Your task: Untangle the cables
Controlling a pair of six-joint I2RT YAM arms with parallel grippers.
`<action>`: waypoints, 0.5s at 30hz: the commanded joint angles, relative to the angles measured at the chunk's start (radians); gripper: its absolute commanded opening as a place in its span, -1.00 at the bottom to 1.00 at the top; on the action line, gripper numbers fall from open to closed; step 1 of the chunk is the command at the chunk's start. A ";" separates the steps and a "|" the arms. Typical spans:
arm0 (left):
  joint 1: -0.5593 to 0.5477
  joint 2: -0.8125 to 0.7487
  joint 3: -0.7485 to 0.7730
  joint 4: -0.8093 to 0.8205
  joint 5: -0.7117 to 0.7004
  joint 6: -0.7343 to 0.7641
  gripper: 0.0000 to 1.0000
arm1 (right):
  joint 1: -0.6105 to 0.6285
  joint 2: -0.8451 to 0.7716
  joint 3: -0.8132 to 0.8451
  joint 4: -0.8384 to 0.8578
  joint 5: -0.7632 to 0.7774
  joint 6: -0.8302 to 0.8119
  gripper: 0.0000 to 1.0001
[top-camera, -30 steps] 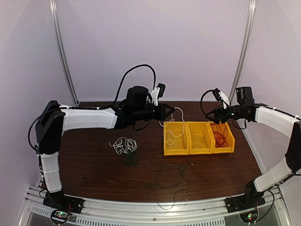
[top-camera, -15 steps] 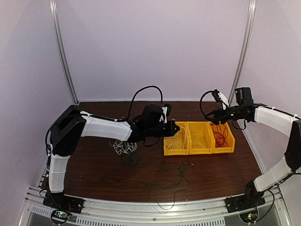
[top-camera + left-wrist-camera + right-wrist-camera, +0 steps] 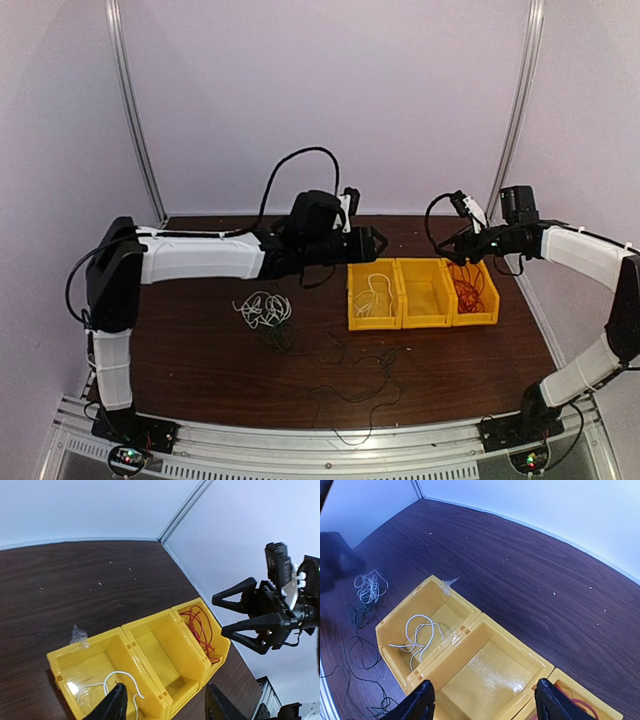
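Observation:
A loose white cable (image 3: 374, 293) (image 3: 107, 682) (image 3: 417, 630) lies in the left yellow bin (image 3: 353, 300). Red cable (image 3: 466, 287) (image 3: 200, 627) is coiled in the right bin (image 3: 492, 300). On the table, a white bundle (image 3: 263, 308) (image 3: 367, 587) rests beside thin black cables (image 3: 350, 375) (image 3: 355, 655). My left gripper (image 3: 378, 241) (image 3: 165, 702) hovers open above the left and middle bins with nothing between its fingers. Open and empty too, my right gripper (image 3: 450, 247) (image 3: 482, 702) (image 3: 220, 615) hangs over the back of the right bin.
The three yellow bins stand side by side at the middle right of the brown table (image 3: 200, 350); the middle bin (image 3: 424, 322) (image 3: 490, 675) holds nothing. A scrap of clear tape (image 3: 79, 636) sticks to the left bin's back corner. Walls close in behind and at the right.
My left gripper came down to the left bin with the white cable, opened, and has lifted away; the cable now lies in that bin. The right arm has not moved.

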State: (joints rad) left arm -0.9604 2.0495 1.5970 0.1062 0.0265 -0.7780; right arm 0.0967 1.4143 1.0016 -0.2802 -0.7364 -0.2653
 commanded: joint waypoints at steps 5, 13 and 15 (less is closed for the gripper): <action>0.042 -0.376 -0.313 -0.096 -0.287 0.196 0.14 | 0.134 -0.041 0.028 -0.001 0.050 -0.051 0.38; 0.198 -0.696 -0.758 -0.137 -0.249 0.101 0.01 | 0.455 0.120 0.197 -0.086 0.162 -0.119 0.32; 0.231 -0.779 -0.863 -0.122 -0.237 0.050 -0.03 | 0.517 0.187 0.259 -0.100 0.178 -0.119 0.29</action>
State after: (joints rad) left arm -0.7753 1.3949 0.8719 -0.0124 -0.2173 -0.6518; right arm 0.5209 1.5024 1.1694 -0.3305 -0.6254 -0.3584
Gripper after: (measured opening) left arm 0.495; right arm 0.657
